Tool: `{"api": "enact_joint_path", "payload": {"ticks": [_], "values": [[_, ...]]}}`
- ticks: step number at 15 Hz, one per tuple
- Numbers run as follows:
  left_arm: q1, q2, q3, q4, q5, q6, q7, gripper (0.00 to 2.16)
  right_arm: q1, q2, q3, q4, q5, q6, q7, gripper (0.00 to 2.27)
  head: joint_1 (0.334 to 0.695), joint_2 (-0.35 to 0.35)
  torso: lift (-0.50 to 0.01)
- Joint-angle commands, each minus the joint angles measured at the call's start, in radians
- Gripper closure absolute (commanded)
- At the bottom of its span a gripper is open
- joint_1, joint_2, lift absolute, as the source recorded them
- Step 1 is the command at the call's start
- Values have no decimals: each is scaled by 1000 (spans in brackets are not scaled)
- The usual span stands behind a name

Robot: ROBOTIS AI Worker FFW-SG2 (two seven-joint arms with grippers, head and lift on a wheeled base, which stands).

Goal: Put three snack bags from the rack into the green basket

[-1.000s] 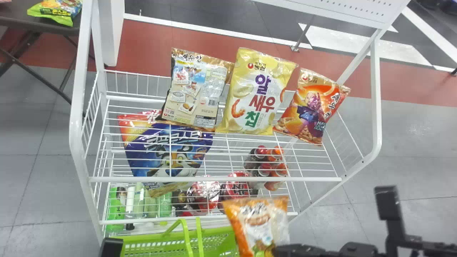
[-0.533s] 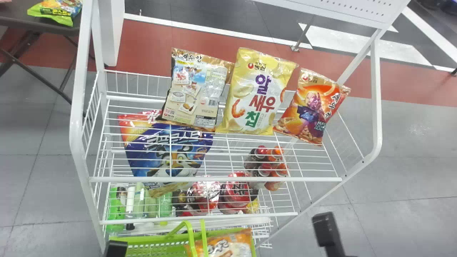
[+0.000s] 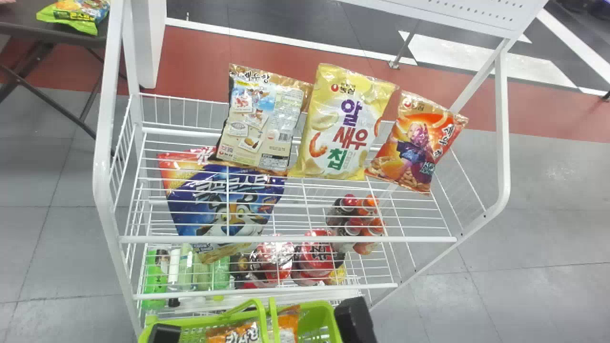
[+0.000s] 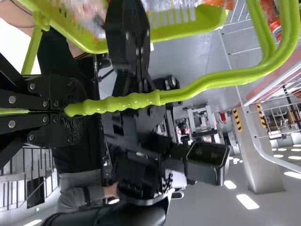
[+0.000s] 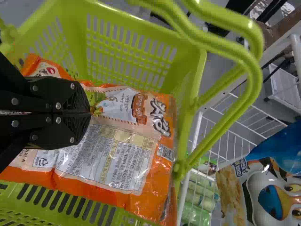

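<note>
Gripping an orange snack bag [image 5: 113, 157] with the right claw [image 5: 89, 113], jaws closed on the film. Holding the bag down inside the green basket [image 5: 141, 26], below the rim. Gripping the basket's handle [image 4: 136, 100] with the left claw [image 4: 73, 112], jaws likewise closed. In the head view, setting the bag to the left of the right claw, between both claws. Probably running the bag's long axis roughly in line with the right claw's fingers, pointing the lettered end past the tips. Relying on the right arm as the nearer. Displaying on the rack [image 3: 286, 239], upper shelf: a brown-and-cream bag [image 3: 259, 124], a yellow bag [image 3: 340, 124], an orange-red bag [image 3: 414, 143]. Revealing only one bag lying in the basket. Probably calling next for parting the right jaws and backing out upward. Risking catching film or handle while leaving.
</note>
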Motion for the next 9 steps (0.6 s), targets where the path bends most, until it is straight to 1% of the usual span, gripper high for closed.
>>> {"api": "enact_joint_path", "payload": {"ticks": [1,4,5,6,7,8,9], "values": [[0,-3,-2,0,0,0,-1,1487,-58,0,76,99,52,-21,-10,2243,695,-350,0],[0,-3,-3,3,0,0,-2,1487,-115,0,162,175,113,0,-51,2213,695,-350,0],[-1,-3,-6,3,-2,0,-1,1487,-130,2,180,186,134,64,-59,1892,695,-350,0],[-3,-3,-8,5,-2,-3,-1,1487,-133,0,183,184,151,95,-59,890,695,-350,0],[-5,-3,-6,6,-2,-3,-1,1487,-133,-1,185,172,170,138,-60,33,695,-350,0],[-5,-3,-6,6,-2,-3,-1,1487,-124,-12,177,135,184,175,-70,-2,695,-350,0],[-6,-3,-6,6,-2,0,-2,1487,-84,-27,148,69,184,144,-83,-2,695,-350,0]]}}
